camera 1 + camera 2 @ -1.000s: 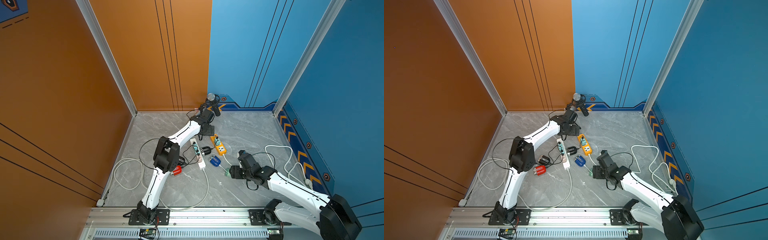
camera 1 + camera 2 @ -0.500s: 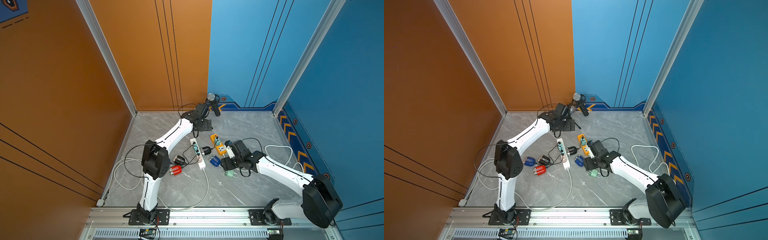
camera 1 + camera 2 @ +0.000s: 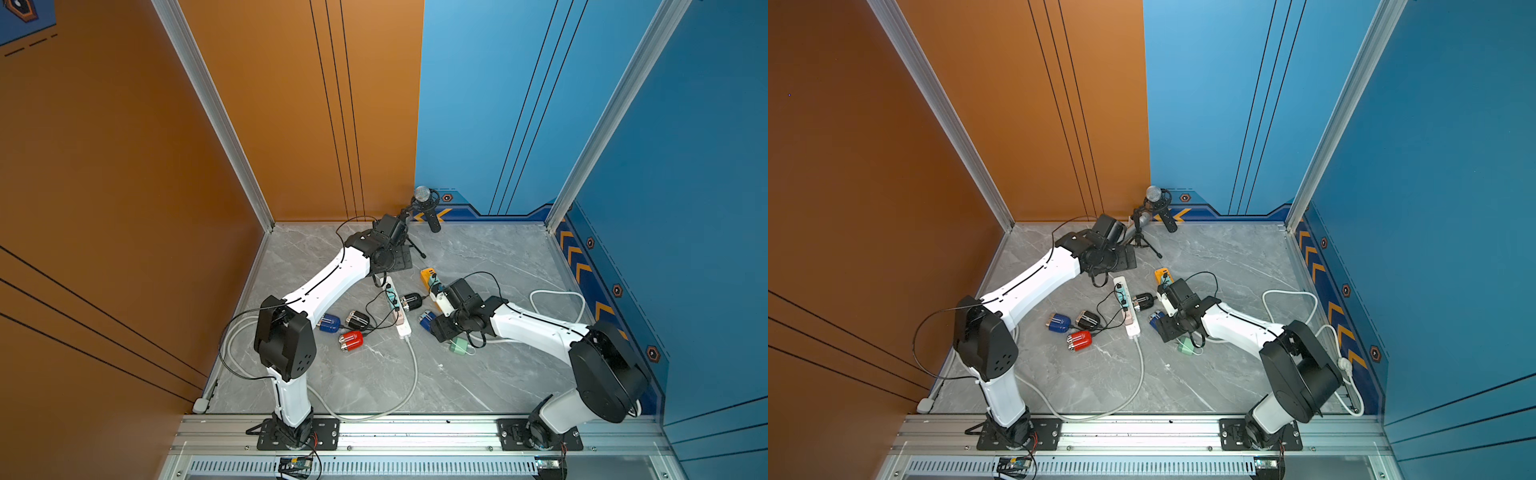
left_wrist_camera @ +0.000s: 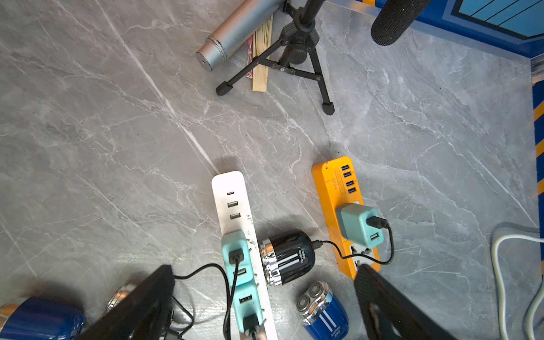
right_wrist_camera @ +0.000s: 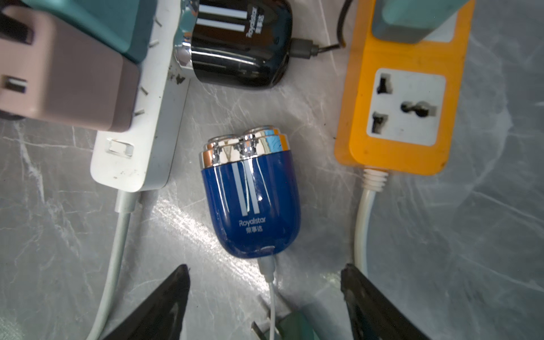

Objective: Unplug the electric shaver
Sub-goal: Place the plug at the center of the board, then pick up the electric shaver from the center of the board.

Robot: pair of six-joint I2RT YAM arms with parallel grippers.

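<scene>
A blue electric shaver (image 5: 250, 200) lies on the grey floor between a white power strip (image 5: 141, 153) and an orange power strip (image 5: 391, 141). Its white cable (image 5: 272, 294) runs to a green adapter (image 5: 297, 326) that lies loose on the floor, prongs bare. My right gripper (image 5: 265, 273) is open just above the cable end of the blue shaver (image 3: 426, 319), holding nothing. A black shaver (image 4: 290, 256) is wired to a teal adapter (image 4: 357, 223) in the orange strip (image 4: 329, 188). My left gripper (image 4: 263, 272) hangs open and empty above the strips.
Blue (image 3: 329, 323), black (image 3: 358, 320) and red (image 3: 351, 340) shavers lie left of the white strip (image 3: 400, 316). A microphone on a tripod (image 3: 424, 208) and a silver tube (image 4: 235, 32) stand at the back. White cables (image 3: 557, 295) loop at the right.
My right gripper let go of the green adapter, opened wider and moved over the blue shaver. My left arm rose higher above the strips and shifted a little to the left.
</scene>
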